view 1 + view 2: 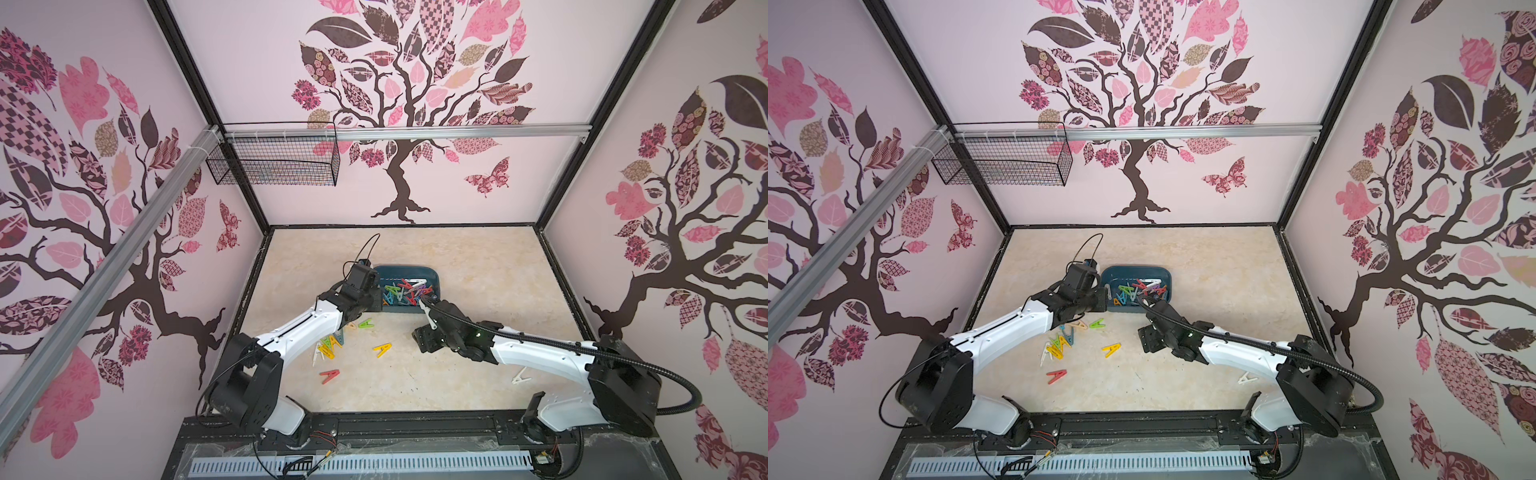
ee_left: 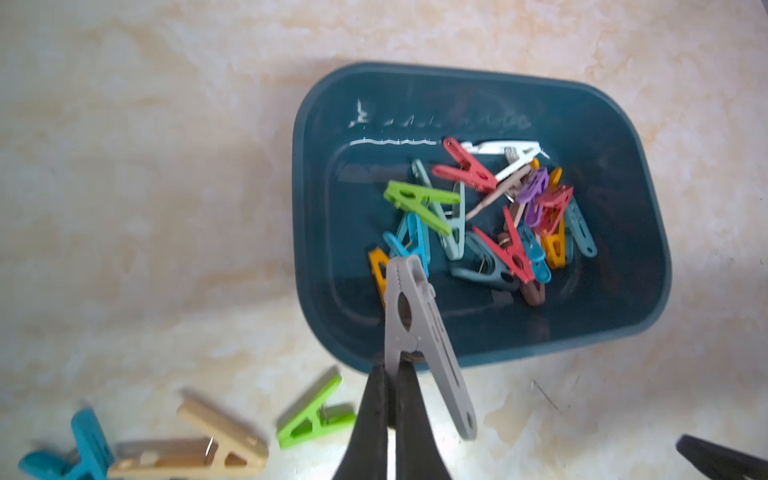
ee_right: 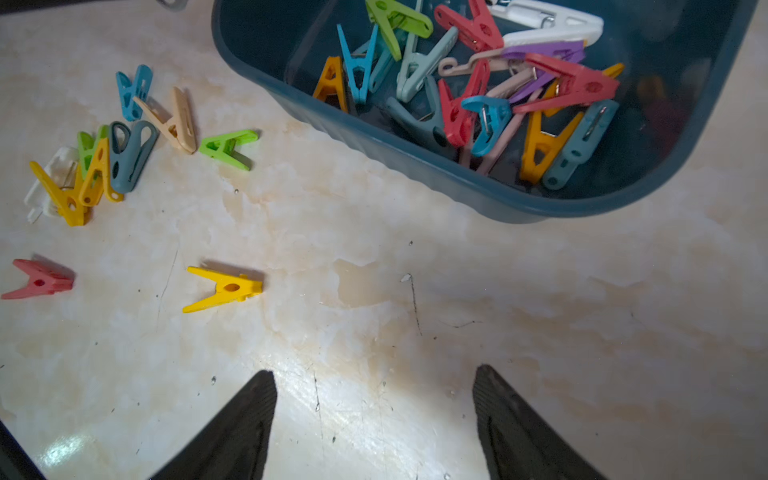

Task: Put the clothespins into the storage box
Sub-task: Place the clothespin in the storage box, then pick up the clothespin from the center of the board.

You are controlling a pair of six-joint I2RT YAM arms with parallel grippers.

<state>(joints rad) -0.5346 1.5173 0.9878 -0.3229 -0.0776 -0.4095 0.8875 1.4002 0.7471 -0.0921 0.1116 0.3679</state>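
Observation:
The dark teal storage box [image 1: 434, 276] [image 1: 1168, 277] stands mid-table and holds a heap of coloured clothespins [image 2: 498, 216] [image 3: 478, 83]. My left gripper [image 2: 390, 370] is shut on one leg of a grey clothespin [image 2: 411, 316], which hangs over the box's near rim [image 2: 316, 124]. In both top views that gripper [image 1: 376, 299] sits at the box's left end. My right gripper [image 3: 374, 374] stands open and empty over bare table just in front of the box wall [image 3: 374, 153]. Loose clothespins lie on the table: a green one [image 1: 365, 323], a yellow one [image 3: 226, 288], a red one [image 3: 39, 280], a cluster [image 1: 328, 345] and a white one [image 1: 520, 377].
A black wire-mesh basket [image 1: 274, 160] hangs high on the back rail, well above the table. Patterned walls close in the table on three sides. A black mounting rail [image 1: 415, 428] runs along the front edge.

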